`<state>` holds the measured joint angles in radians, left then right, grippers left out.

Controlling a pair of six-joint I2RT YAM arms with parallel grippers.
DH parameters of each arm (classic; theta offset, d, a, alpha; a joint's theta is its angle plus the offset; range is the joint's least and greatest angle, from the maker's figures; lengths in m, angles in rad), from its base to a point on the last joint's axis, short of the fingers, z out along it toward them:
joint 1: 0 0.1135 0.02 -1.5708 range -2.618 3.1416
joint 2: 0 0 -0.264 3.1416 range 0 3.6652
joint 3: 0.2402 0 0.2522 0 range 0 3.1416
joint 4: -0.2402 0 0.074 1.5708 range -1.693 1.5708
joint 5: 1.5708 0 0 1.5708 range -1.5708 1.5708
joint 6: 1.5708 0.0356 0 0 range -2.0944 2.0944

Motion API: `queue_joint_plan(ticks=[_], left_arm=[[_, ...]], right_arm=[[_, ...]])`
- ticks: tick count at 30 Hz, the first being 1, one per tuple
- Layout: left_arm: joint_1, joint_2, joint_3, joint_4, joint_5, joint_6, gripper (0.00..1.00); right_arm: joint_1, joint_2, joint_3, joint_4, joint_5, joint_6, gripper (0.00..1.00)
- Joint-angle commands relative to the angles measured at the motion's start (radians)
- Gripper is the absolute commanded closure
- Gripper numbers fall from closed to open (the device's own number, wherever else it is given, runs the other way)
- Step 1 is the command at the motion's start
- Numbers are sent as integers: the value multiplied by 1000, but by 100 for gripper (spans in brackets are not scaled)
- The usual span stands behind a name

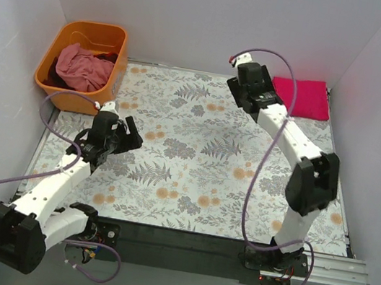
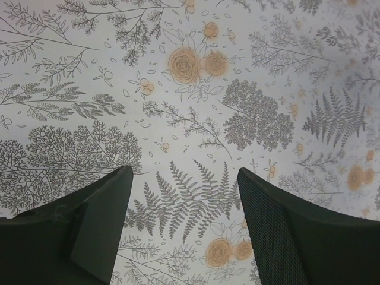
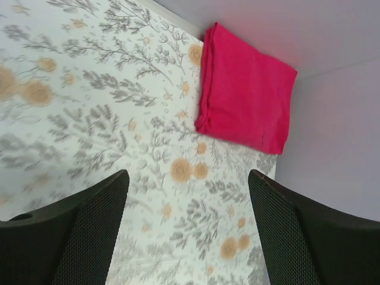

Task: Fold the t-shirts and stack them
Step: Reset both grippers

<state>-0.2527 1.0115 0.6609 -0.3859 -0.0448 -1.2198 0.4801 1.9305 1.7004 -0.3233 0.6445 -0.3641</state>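
A folded crimson-pink t-shirt (image 1: 302, 97) lies at the table's far right corner; it also shows in the right wrist view (image 3: 246, 105). A paler dusty pink t-shirt (image 1: 80, 68) lies crumpled in the orange basket (image 1: 60, 37) at the far left, over darker cloth. My left gripper (image 1: 129, 136) is open and empty above the floral cloth at the left, below the basket; its jaws stand wide in the left wrist view (image 2: 184, 196). My right gripper (image 1: 237, 90) is open and empty, hovering left of the folded shirt (image 3: 187, 202).
A floral-patterned cloth (image 1: 195, 158) covers the table. White walls close in the left, back and right sides. A purple cable (image 1: 264, 162) hangs along the right arm, another loops by the left arm (image 1: 66, 96).
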Motion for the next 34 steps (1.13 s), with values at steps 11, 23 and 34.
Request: queue_joint_plan(ticks=[11,23,34], left_arm=[[-5,-250,247,-298,-109,-66,23],[-5,-511,290,-447,-262,-112,16],[-3,-663,315,-416,-382,-60,13]], right_arm=[[-20,-875,-521,-270,-152,424,2],[-20,-1587,-820,-241,-118,519,2],[-20,-1637,-834,-215,-117,484,2]])
